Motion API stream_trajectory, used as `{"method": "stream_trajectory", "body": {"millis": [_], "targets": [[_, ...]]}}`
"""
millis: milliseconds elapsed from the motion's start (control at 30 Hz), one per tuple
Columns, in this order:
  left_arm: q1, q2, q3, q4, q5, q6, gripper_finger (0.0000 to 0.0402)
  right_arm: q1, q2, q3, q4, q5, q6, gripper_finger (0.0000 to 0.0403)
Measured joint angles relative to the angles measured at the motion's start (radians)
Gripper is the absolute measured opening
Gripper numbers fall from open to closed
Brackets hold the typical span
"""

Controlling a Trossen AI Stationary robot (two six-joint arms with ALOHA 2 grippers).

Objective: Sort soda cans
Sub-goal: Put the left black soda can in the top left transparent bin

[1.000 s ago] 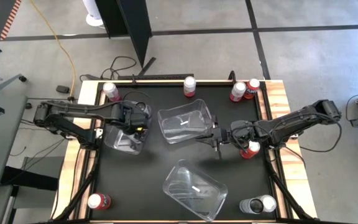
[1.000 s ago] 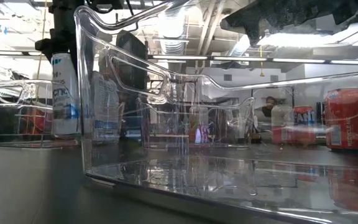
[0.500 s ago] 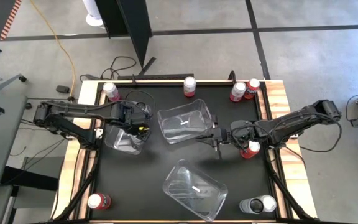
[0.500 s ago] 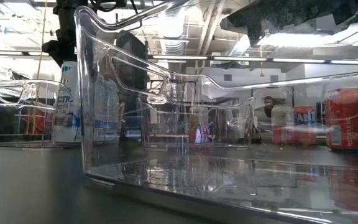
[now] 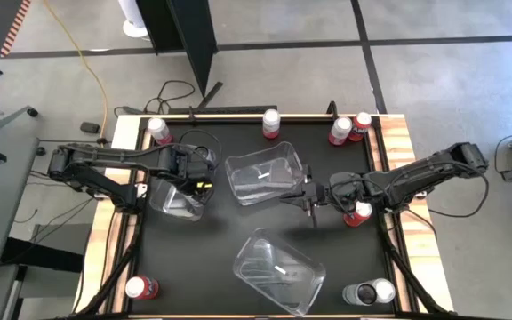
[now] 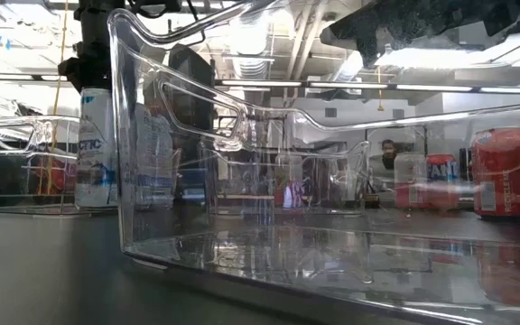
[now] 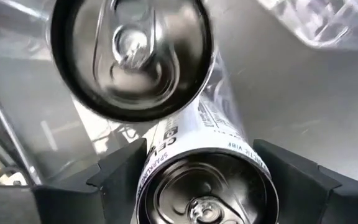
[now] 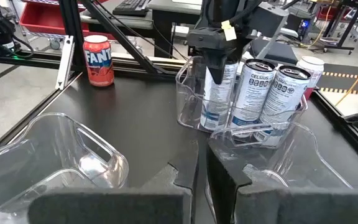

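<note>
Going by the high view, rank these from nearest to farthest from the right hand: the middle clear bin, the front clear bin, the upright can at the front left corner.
From the right hand:
1. Middle clear bin, right beside it.
2. Front clear bin, toward the table's front.
3. Upright can, front left corner.

White cans (image 8: 257, 87) stand upright in a clear bin; red cans (image 5: 348, 129) ring the table edges.

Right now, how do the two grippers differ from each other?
The left gripper is wide, around a white can in the left bin; the right gripper is shut and holds nothing. The left one points down into the bin; the right one hovers beside the middle bin. Both are dark.
</note>
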Motion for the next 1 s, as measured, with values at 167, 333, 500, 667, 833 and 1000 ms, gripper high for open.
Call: {"method": "stream_trajectory", "body": {"millis": [167,333,500,667,833,1000], "targets": [[0.0,0.0,0.0,-0.016,0.002,-0.001,0.0255,0.0,0.0,0.0,0.0,0.0,0.0,0.0051],[0.0,0.0,0.0,-0.018,0.002,0.001,0.025,0.0,0.0,0.0,0.0,0.0,0.0,0.0051],[0.0,-0.001,0.003,-0.028,0.003,0.004,0.025,0.0,0.0,0.0,0.0,0.0,0.0,0.0051],[0.0,-0.011,0.04,-0.116,0.002,0.004,0.025,0.0,0.0,0.0,0.0,0.0,0.0,0.0051],[0.0,-0.025,0.091,-0.198,-0.034,-0.007,0.025,0.0,0.0,0.0,0.0,0.0,0.0,0.0051],[0.031,-0.028,0.11,-0.311,-0.07,-0.015,0.025,0.0,0.0,0.0,0.0,0.0,0.001,0.0051]]}}
